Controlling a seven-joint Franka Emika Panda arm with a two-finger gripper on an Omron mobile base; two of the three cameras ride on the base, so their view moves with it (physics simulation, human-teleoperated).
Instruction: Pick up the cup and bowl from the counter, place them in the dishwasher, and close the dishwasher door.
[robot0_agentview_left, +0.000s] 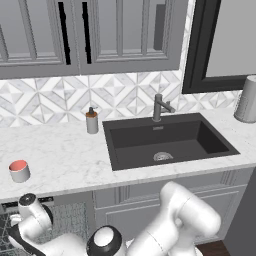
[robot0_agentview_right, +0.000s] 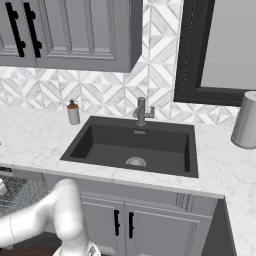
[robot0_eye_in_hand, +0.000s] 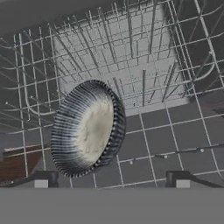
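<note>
White marble counter (robot0_agentview_left: 65, 155), black sink (robot0_agentview_left: 165, 140) (soap bottle (robot0_agentview_left: 91, 121) just beside). Cup (robot0_agentview_left: 19, 171) near the counter's front-left edge. Arm bent low into the dishwasher (robot0_agentview_left: 65, 220); gripper (robot0_eye_in_hand: 111, 183) spread wide, bowl (robot0_eye_in_hand: 87, 127) tilted in the wire rack (robot0_eye_in_hand: 175, 87).

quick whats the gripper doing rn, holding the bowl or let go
gripper: open, jaws spread wide and holding nothing; the bowl sits tilted on its edge in the dishwasher rack just ahead of the fingertips, apart from them.
</note>
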